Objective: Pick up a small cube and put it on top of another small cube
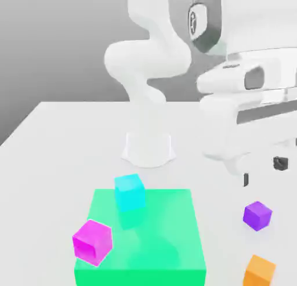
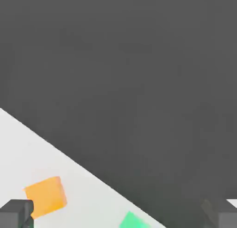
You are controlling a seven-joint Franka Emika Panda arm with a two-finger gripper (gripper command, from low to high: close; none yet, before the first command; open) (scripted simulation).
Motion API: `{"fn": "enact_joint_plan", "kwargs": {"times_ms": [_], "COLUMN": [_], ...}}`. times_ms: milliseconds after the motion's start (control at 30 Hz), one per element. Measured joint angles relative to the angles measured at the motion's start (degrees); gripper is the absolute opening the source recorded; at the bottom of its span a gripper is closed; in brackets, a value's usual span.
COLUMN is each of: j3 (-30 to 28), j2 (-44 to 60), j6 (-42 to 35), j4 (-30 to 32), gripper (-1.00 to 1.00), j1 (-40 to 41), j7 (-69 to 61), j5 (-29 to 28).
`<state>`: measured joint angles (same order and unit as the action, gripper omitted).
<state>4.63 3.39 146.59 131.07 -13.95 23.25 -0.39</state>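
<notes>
Hanging above the table (image 1: 52,134), clear of every item: tool (image 2: 122,215), fingers (image 2: 16,213) spread wide, nothing between them. Orange cube (image 1: 259,271) on the table at the exterior view's right, just beside the purple cube (image 1: 257,215). Green block (image 1: 168,244) nearby carries a cyan cube (image 1: 129,192); magenta cube (image 1: 92,241) at its corner.

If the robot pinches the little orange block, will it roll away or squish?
Probably neither. The orange cube has flat faces and sits flat on the white table, so it should slide rather than roll. It looks solid and stiff, so likely no squishing. Its smooth sides might slip a bit between the open gripper fingers.
</notes>
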Motion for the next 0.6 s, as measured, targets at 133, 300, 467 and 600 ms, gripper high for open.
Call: {"fn": "enact_joint_plan", "kwargs": {"times_ms": [133,300,467,600], "j3": [1.0,1.5,0.3,0.3], "j2": [8.4,18.8,26.6,26.6], "j6": [2.5,6.4,12.0,11.9], "j4": [-0.1,-0.7,-2.3,-2.3], "gripper": [0.0,0.0,-1.0,-1.0], "j1": [-1.3,-3.5,-4.7,-4.7], "j7": [-2.6,-4.5,-3.7,-3.7], "j5": [-1.8,-4.8,-6.3,-6.3]}}
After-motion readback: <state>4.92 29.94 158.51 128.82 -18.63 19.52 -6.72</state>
